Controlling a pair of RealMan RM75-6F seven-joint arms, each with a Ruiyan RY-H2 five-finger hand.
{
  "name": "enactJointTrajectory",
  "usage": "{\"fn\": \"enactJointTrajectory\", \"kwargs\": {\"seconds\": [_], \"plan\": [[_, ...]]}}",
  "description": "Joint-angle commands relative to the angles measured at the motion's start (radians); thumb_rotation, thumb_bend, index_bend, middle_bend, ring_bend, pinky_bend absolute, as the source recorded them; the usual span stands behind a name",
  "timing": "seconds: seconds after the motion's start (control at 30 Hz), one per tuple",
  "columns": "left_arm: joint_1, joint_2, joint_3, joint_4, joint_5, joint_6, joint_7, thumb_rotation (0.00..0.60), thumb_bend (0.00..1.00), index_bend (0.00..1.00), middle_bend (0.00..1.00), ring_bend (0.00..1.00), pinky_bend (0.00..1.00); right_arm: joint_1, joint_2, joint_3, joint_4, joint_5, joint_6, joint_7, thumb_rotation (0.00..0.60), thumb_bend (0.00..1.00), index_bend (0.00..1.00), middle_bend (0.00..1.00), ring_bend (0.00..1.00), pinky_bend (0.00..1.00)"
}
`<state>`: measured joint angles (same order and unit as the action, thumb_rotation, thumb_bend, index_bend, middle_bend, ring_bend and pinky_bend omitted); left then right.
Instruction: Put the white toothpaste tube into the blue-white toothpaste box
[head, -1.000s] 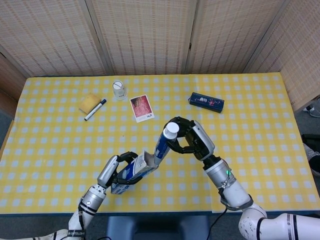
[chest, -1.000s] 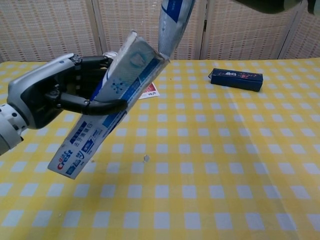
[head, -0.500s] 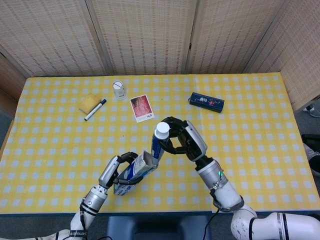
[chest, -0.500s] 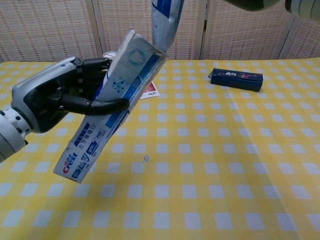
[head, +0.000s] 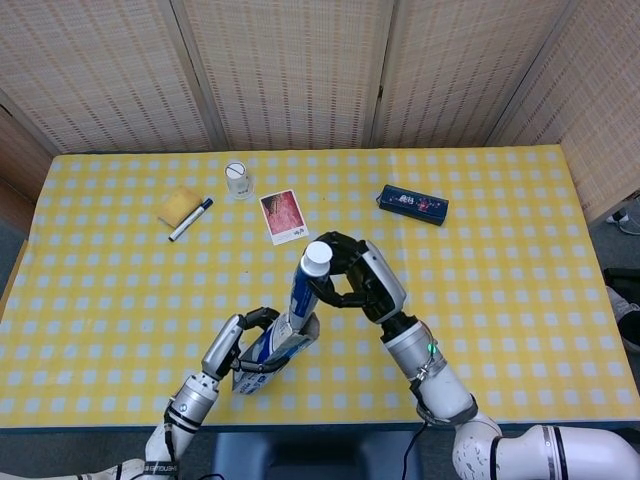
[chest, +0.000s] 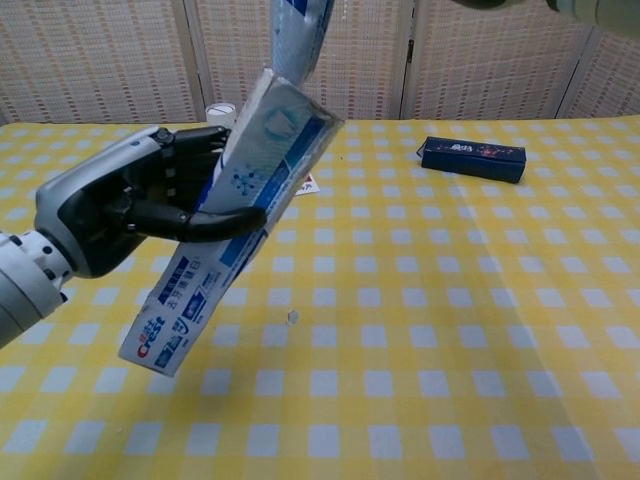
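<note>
The right hand (head: 355, 280) is clamped around the capped upper end of the white toothpaste tube (head: 303, 290), whose lower end is judged to be entering the open top of the blue-white toothpaste box (chest: 235, 220), itself gripped and held tilted above the bench (head: 500, 290) by the left hand (chest: 130, 205). Insertion is the step in hand; the tube must next be kept aligned with the box and pushed further in. The bench is covered by a yellow checked cloth (chest: 450, 330) and backed by woven screens (head: 300, 70).

White toothpaste tube (head: 303, 288) upright, entering tilted blue-white toothpaste box (chest: 232, 218).
</note>
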<state>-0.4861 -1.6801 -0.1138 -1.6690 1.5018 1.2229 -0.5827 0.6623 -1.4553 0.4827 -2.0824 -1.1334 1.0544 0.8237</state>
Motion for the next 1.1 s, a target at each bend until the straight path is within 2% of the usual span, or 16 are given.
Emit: {"fn": "enactJointTrajectory", "kwargs": {"seconds": [0.03, 0.5, 1.1], "plan": [[-0.005, -0.003, -0.008, 0.007, -0.005, -0.004, -0.006, 0.600, 0.25, 0.55, 0.66, 0.55, 0.53, 0.001, -0.010, 0.001, -0.001, 0.006, 0.001, -0.002, 0.600, 0.48, 0.75, 0.54, 0.76, 0.78], [-0.016, -0.016, -0.029, 0.066, -0.010, 0.001, -0.053, 0.600, 0.25, 0.55, 0.66, 0.54, 0.51, 0.004, -0.047, 0.012, -0.020, 0.040, 0.011, -0.039, 0.600, 0.48, 0.75, 0.54, 0.76, 0.78], [-0.041, -0.073, -0.031, 0.277, 0.085, 0.089, -0.211, 0.600, 0.25, 0.54, 0.66, 0.50, 0.48, 0.002, -0.052, 0.041, -0.035, 0.133, 0.001, -0.085, 0.600, 0.48, 0.75, 0.54, 0.77, 0.79]]}}
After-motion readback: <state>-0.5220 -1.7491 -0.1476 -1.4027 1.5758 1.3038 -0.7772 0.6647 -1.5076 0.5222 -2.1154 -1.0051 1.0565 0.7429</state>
